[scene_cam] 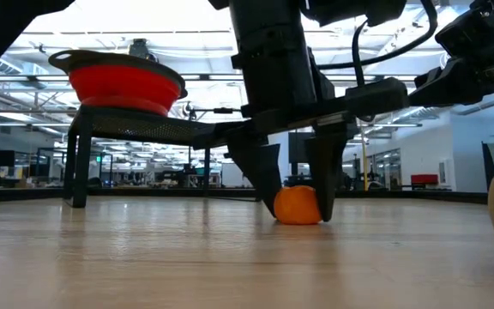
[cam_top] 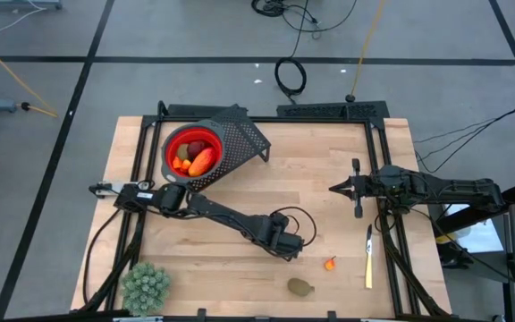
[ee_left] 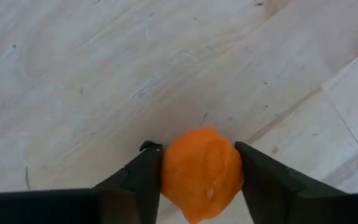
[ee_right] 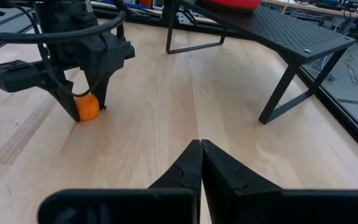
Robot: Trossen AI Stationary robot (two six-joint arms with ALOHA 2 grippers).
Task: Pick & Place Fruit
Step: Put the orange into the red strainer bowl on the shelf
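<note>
A small round orange fruit (ee_left: 201,174) sits on the table between the fingers of my left gripper (ee_left: 196,147), which is shut on it near the table's middle front (cam_top: 289,249); seen from above, the gripper hides it. A tiny orange-red piece (cam_top: 331,263) and a brownish-green oval (cam_top: 300,286) lie on the wood nearby. A red bowl (cam_top: 195,150) on a black mesh stand holds more fruit. My right gripper (ee_right: 199,146) is shut and hovers over the table's right half (cam_top: 333,189), touching nothing. My left gripper pinches the orange fruit by its two opposite sides (ee_left: 166,171) between the two fingers (scene_cam: 268,184). The fingers come from above, pointing down. The fruit's underside (scene_cam: 297,220) rests on the table.
A black mesh stand (ee_right: 291,37) with thin legs carries the bowl at the far left. A pale green spiky plant (cam_top: 146,286) stands at the near left corner. A long yellowish tool (cam_top: 368,257) lies right of the fruit. Bare wood stretches between the two arms.
</note>
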